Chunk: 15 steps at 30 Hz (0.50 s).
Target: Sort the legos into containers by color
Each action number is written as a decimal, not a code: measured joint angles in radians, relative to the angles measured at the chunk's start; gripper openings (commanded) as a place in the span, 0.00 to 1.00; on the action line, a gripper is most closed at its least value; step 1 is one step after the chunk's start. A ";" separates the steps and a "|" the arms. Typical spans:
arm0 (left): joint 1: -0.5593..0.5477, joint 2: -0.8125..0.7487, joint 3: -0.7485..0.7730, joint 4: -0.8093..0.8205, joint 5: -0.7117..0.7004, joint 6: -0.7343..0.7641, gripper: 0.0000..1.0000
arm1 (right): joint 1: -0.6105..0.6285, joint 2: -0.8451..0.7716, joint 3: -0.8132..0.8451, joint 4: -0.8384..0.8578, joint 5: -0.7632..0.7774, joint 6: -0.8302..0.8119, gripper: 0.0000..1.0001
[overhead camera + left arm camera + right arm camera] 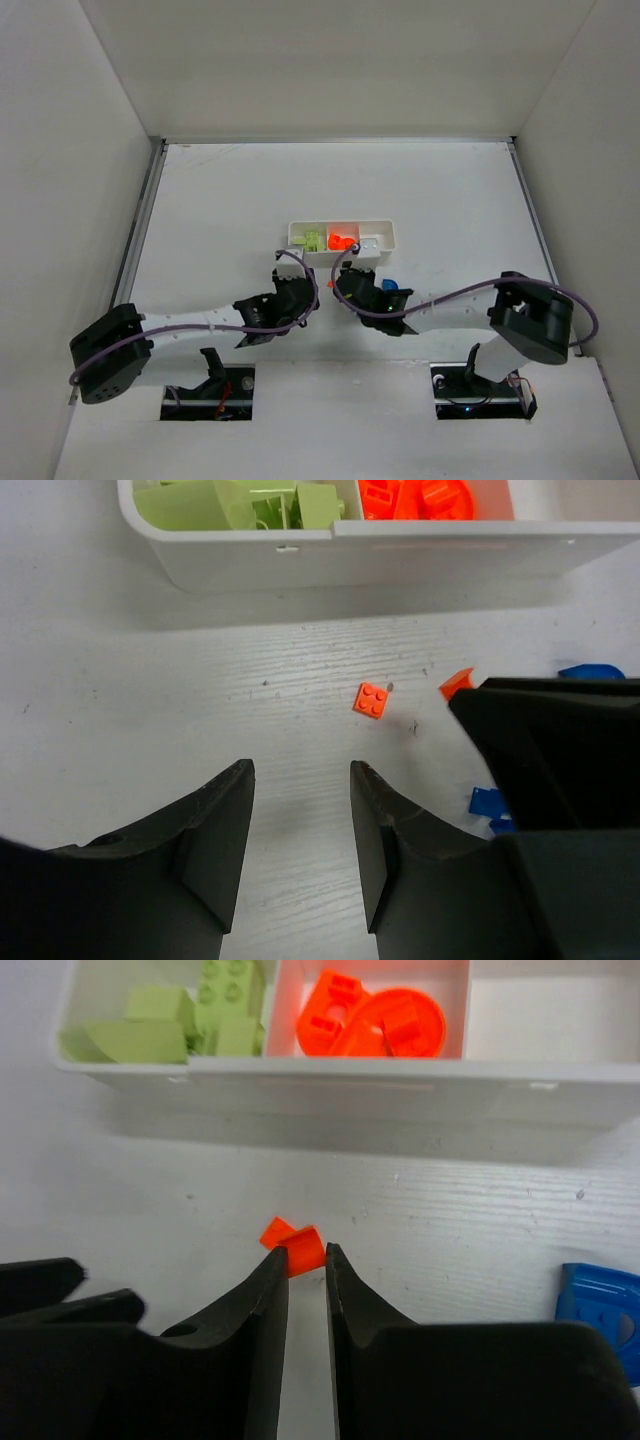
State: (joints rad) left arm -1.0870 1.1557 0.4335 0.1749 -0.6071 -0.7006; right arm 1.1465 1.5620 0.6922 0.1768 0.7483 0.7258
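1. Nearest in, the left gripper (300, 780) hangs low over the white table (120, 700). Its two black fingers (225, 830) are partly open with nothing between them.
2. Right beside it, the right gripper (305, 1260) has its fingers drawn in tight, pinching a small orange lego (304, 1250) at the very tips. I can't tell whether that piece rests on the table or sits just off it.
3. A second scrap of orange peeks out just left of the pinched piece in the right wrist view. Same piece or another one, I can't tell.
4. Just ahead of the left gripper's open fingers, an orange two-by-two brick (371, 700) lies flat on the table, studs up, touching neither gripper.
5. Out to the right of the right gripper, blue legos (600, 1305) lie loose on the table, near the tray but outside it.
6. Beyond all that, the white tray (350, 1090) lies crosswise, its three compartments side by side.
7. Its left compartment holds the lime green legos (200, 1015), piled together.
8. Its middle compartment holds the bright orange legos (375, 1025), a round piece and a blocky one touching.
9. From above, both arms reach inward and their grippers meet side by side, just on the near side of the tray.
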 measured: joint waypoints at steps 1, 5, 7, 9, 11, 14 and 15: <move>-0.004 0.010 0.000 0.000 -0.001 0.000 0.41 | 0.000 -0.032 0.000 -0.005 0.000 -0.005 0.24; -0.019 0.053 0.008 0.000 -0.004 0.000 0.42 | -0.009 -0.127 0.001 -0.013 -0.002 -0.037 0.24; -0.024 0.080 0.023 0.000 -0.005 0.001 0.43 | -0.036 -0.152 0.010 -0.014 -0.015 -0.063 0.24; -0.029 0.113 0.045 0.000 -0.006 0.002 0.43 | -0.086 -0.152 0.034 -0.016 -0.035 -0.087 0.24; -0.034 0.147 0.069 0.002 -0.006 0.004 0.43 | -0.142 -0.135 0.070 -0.017 -0.060 -0.110 0.24; -0.035 0.192 0.100 0.004 -0.005 0.005 0.44 | -0.210 -0.086 0.128 -0.014 -0.092 -0.134 0.28; -0.035 0.208 0.109 0.005 -0.006 0.006 0.44 | -0.225 -0.066 0.145 -0.013 -0.100 -0.139 0.33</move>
State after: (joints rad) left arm -1.1221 1.3636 0.5426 0.1802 -0.6128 -0.6949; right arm 0.9215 1.4960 0.8375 0.1638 0.6479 0.5865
